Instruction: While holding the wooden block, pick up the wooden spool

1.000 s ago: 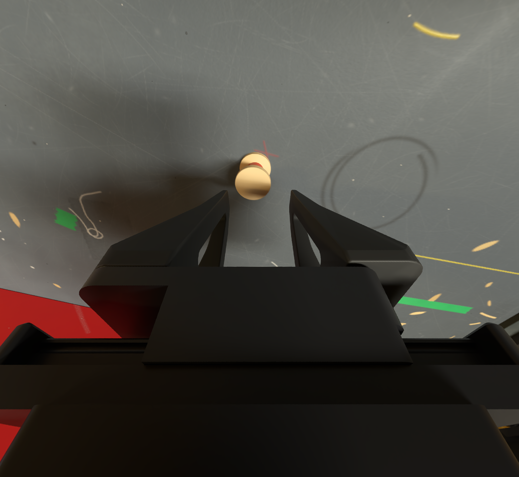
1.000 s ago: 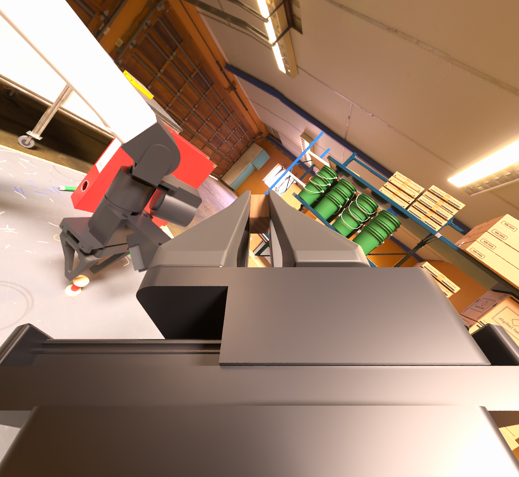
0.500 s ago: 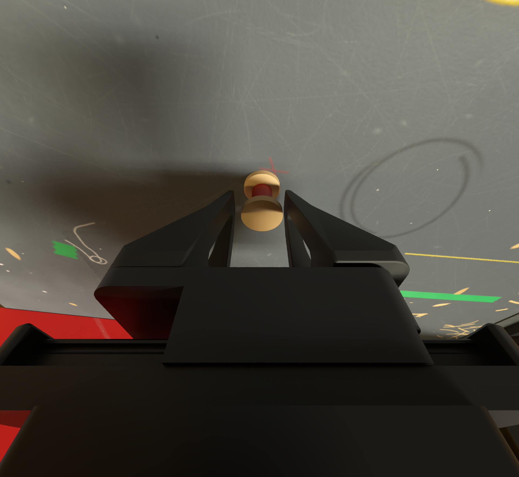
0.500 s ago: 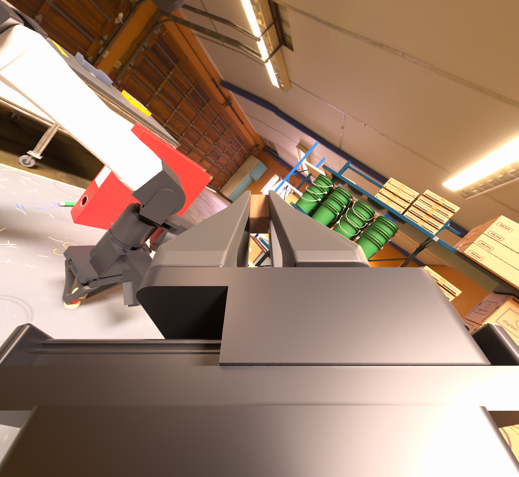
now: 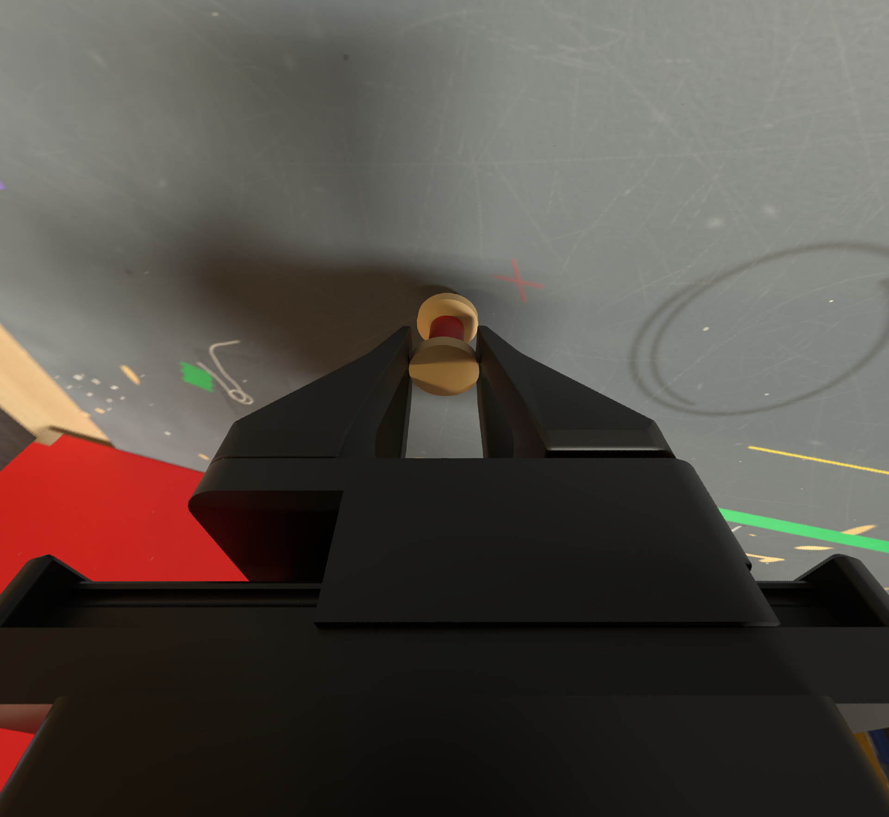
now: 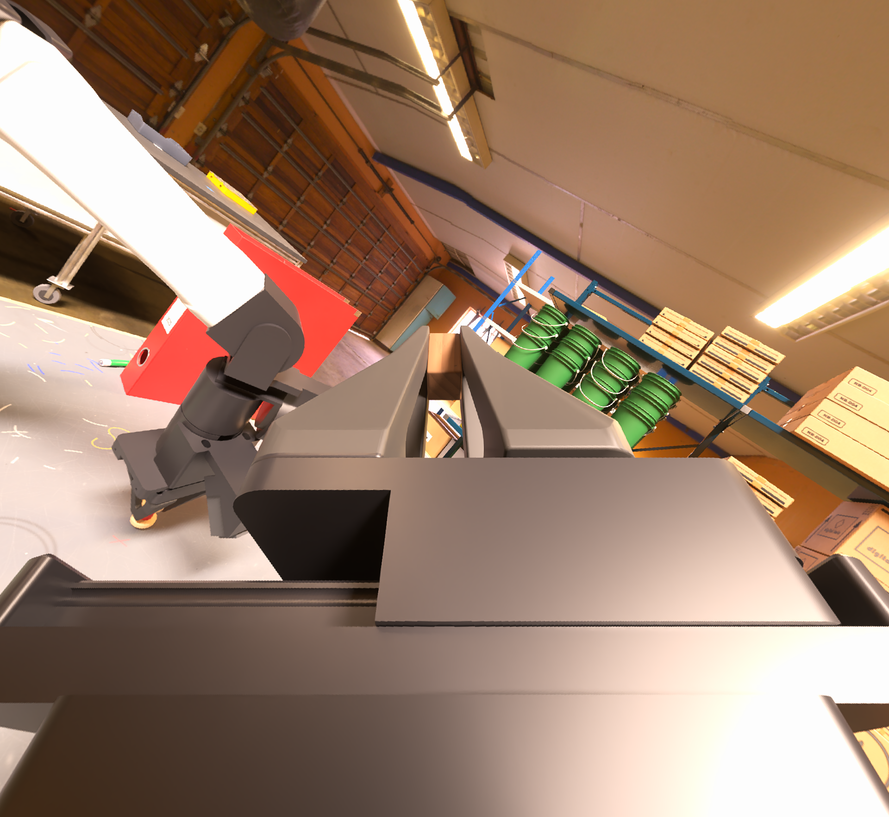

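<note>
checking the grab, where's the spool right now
Left wrist view: the spool sits centre, between the left gripper fingers, just above the grey table near a red cross mark.

**Wood, matt plastic and a scuffed grey counter**

The wooden spool (image 5: 445, 356) has pale, smooth flanges with a soft sheen and a matt red core. On either side of it, the left gripper (image 5: 443, 361) looks like smooth black plastic, barely glossy. Beneath the spool, the counter (image 5: 529, 96) is dull grey, scratched and marked. The wooden block (image 6: 443, 363) shows warm brown grain between the grey, satin fingers of the right gripper (image 6: 444, 375). Left of the block stands a red binder (image 6: 192, 361) with a smooth, matt cover.
</note>
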Controlling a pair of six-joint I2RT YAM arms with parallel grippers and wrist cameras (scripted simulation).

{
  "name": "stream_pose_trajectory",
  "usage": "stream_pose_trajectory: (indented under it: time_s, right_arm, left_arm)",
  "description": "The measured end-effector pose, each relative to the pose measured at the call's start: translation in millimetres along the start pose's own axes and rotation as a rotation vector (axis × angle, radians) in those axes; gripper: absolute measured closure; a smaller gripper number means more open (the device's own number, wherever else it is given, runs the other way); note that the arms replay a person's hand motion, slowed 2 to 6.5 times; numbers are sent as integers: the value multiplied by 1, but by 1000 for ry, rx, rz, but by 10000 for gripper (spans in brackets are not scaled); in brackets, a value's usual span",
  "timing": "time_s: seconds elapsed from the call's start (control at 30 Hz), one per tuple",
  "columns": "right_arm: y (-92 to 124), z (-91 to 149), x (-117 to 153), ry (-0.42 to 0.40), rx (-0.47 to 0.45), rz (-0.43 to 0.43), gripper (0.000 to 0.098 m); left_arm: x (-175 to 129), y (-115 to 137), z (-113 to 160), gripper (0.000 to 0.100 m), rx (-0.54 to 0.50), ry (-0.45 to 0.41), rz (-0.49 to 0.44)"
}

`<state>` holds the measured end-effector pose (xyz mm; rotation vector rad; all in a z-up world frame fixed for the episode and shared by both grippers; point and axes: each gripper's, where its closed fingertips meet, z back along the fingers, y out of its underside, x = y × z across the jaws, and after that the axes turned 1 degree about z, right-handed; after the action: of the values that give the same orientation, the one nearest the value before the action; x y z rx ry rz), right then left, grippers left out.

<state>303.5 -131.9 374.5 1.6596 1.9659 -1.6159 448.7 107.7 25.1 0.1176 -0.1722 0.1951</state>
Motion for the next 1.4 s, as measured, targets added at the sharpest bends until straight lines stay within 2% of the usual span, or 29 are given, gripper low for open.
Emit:
stream_pose_trajectory:
  time_s: [0.17,0.33,0.63,0.83,0.93,1.2,1.4]
  right_arm:
    - [-1,2,-2,8,-7,-2,876]
    - [-4,5,-4,14,-20,-7,876]
    - [-5,6,-5,17,-27,-8,876]
    - [-5,6,-5,18,-28,-8,876]
    - [-6,7,-5,18,-29,-7,876]
    - [-9,8,-5,19,-32,3,876]
    - [-11,8,-5,21,-40,2,876]
  left_arm:
    - [14,3,20,779,-25,-105,19]
    - [36,8,56,779,-52,-271,52]
    - [66,17,133,779,-133,-678,120]
    - [66,21,170,780,-135,-991,96]
    - [54,19,171,779,-121,-1068,48]
    - [8,7,141,779,-90,-1143,-90]
    - [-22,0,138,779,-109,-1239,-155]
